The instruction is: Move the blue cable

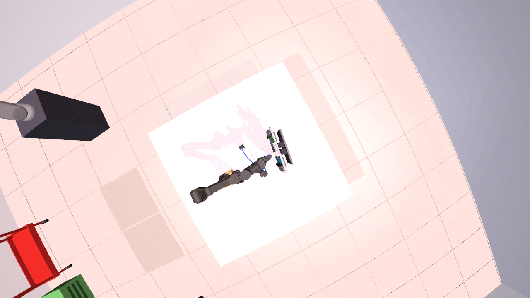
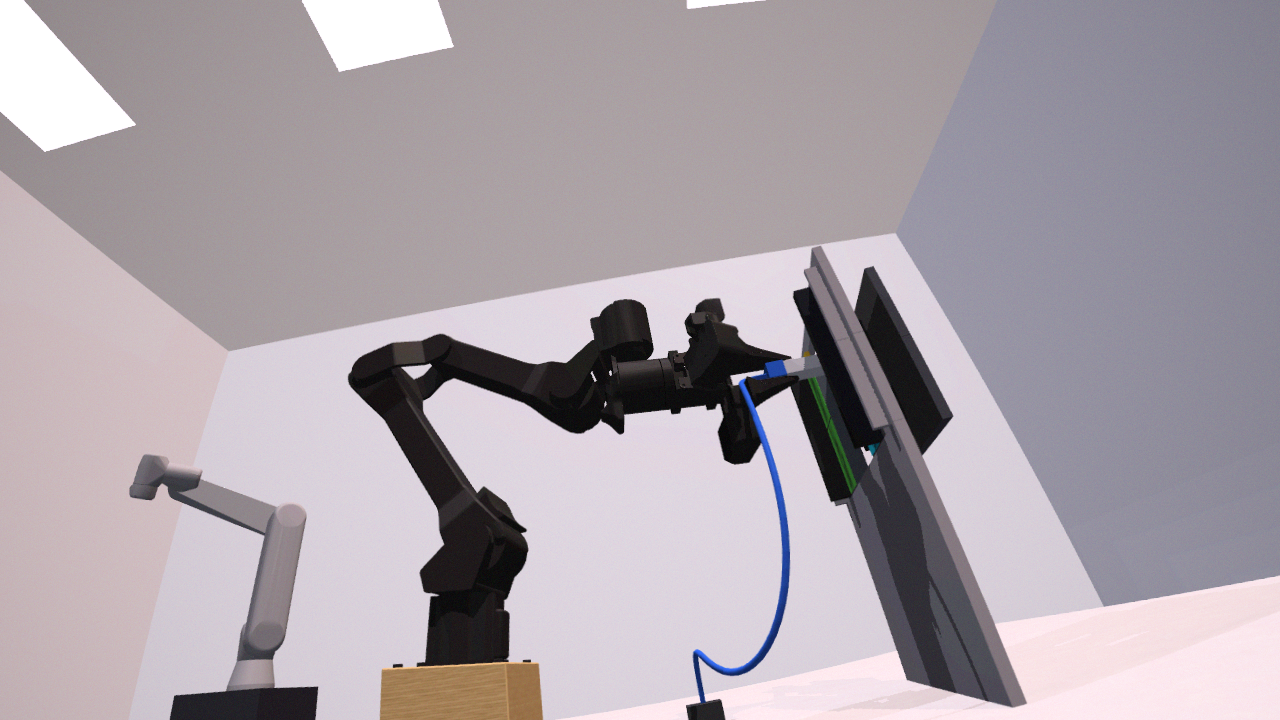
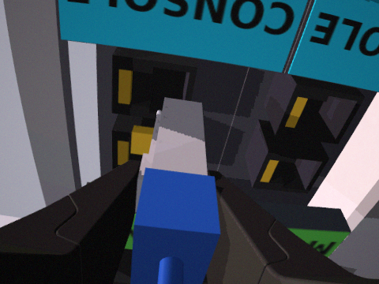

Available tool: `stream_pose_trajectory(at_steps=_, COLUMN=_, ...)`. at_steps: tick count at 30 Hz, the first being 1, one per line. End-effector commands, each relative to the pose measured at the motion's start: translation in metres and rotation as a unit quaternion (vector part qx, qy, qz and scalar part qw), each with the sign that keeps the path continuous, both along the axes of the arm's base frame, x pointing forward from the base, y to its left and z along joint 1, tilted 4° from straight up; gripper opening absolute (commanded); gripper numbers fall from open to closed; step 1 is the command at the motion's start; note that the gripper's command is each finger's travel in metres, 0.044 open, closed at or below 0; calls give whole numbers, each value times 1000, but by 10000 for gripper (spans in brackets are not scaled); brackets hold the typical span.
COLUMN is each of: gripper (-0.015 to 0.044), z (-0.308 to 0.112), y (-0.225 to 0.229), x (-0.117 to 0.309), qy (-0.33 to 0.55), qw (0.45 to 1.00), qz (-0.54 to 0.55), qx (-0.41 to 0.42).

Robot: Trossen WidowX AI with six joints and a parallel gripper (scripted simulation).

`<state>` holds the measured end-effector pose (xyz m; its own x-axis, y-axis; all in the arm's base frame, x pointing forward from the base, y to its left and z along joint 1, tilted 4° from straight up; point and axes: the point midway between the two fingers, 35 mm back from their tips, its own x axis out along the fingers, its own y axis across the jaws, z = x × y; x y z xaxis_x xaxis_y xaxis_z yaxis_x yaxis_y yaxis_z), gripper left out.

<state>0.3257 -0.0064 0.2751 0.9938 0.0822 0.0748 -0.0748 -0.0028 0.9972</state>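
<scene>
Pale walls [image 2: 572,537] and a grey ceiling [image 2: 537,197] enclose the room, and a bright white tabletop [image 1: 229,233] stands out against the tiled floor [image 1: 207,48]. Blue at its body and pale grey at its nose, the plug [image 2: 775,368] [image 3: 178,201] is in the gripper [image 1: 271,156] [image 2: 793,368] [image 3: 172,178], whose fingers are partly closed, one against each side of it. The nose points toward the ports; I cannot tell whether its tip touches anything. Beside the nose in the wrist view is a yellow block [image 3: 141,140], and beyond the plug are dark openings with yellow strips [image 3: 125,87] inside. Past the plug's nose is a teal CONSOLE label [image 3: 178,28], its letters upside down in the wrist view. Behind the plug, the blue cable [image 1: 247,157] [image 2: 785,537] [image 3: 171,272] hangs in a curve to a small dark block [image 1: 241,146] [image 2: 705,711]. The black arm [image 1: 222,185] [image 2: 465,555] reaches toward the plug from a wooden block [image 2: 447,694]. Well apart from the plug are a grey arm [image 1: 10,110] [image 2: 281,564] and a red cart [image 1: 31,255].
</scene>
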Motion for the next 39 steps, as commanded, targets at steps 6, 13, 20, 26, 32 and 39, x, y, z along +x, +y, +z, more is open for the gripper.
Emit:
stream_pose_trajectory(at_steps=6, gripper=0, z=3, y=2, x=-6, qy=-6, qw=1000, qz=-2, qx=0)
stream_pose_trajectory(at_steps=13, gripper=0, z=3, y=3, x=-10, qy=-6, qw=1000, qz=-2, qx=0)
stream_pose_trajectory(at_steps=20, gripper=0, z=3, y=4, x=-14, qy=-6, qw=1000, qz=-2, qx=0)
stream_pose_trajectory(at_steps=26, gripper=0, z=3, y=5, x=-17, qy=-6, qw=1000, qz=-2, qx=0)
stream_pose_trajectory(at_steps=32, gripper=0, z=2, y=6, x=-20, qy=-6, qw=1000, qz=-2, qx=0)
stream_pose_trajectory(at_steps=39, gripper=0, z=2, y=8, x=-24, qy=-6, qw=1000, qz=-2, qx=0)
